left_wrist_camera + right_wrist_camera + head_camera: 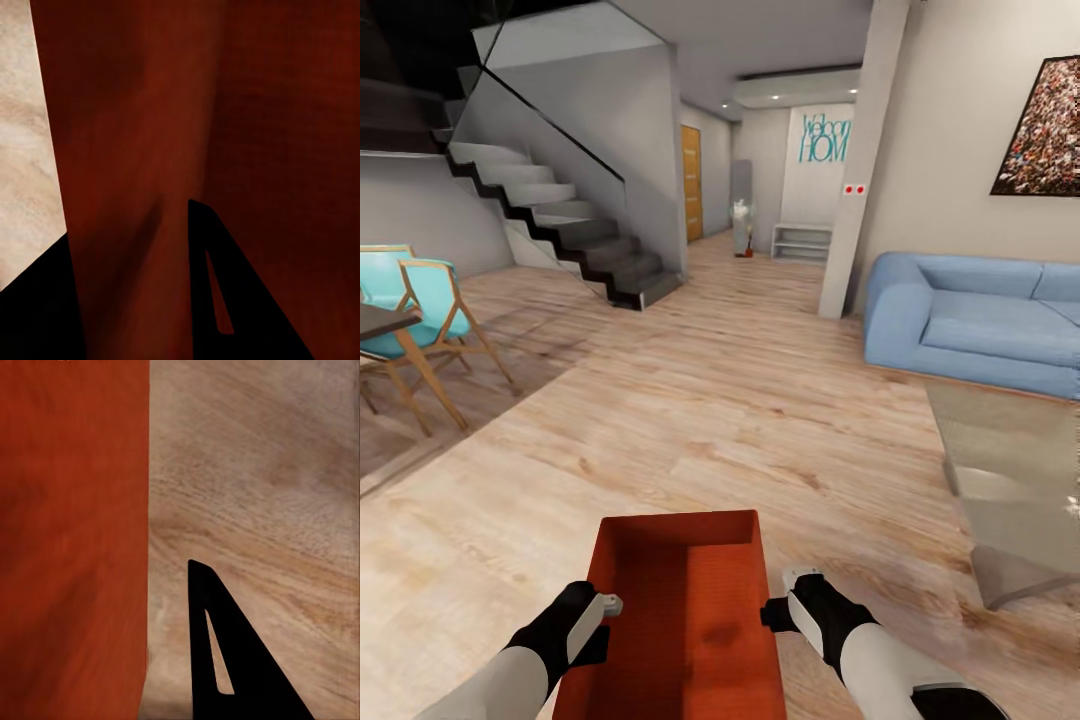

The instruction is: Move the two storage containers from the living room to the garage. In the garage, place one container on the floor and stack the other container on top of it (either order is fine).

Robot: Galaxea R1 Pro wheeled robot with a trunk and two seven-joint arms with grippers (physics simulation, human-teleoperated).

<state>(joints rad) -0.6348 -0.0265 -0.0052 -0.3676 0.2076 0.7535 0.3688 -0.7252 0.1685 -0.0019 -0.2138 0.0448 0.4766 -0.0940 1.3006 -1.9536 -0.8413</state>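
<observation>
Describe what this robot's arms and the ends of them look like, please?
Both arms have smooth white forearm shells that give way to black, glove-like wrist sections. The left gripper ends in a small pale grey tip; the right gripper has a white casing with a black part beneath it. In the wrist views, the jaws show as thin black wedge shapes with a slim slot cut through. No cables or markings are visible.
</observation>
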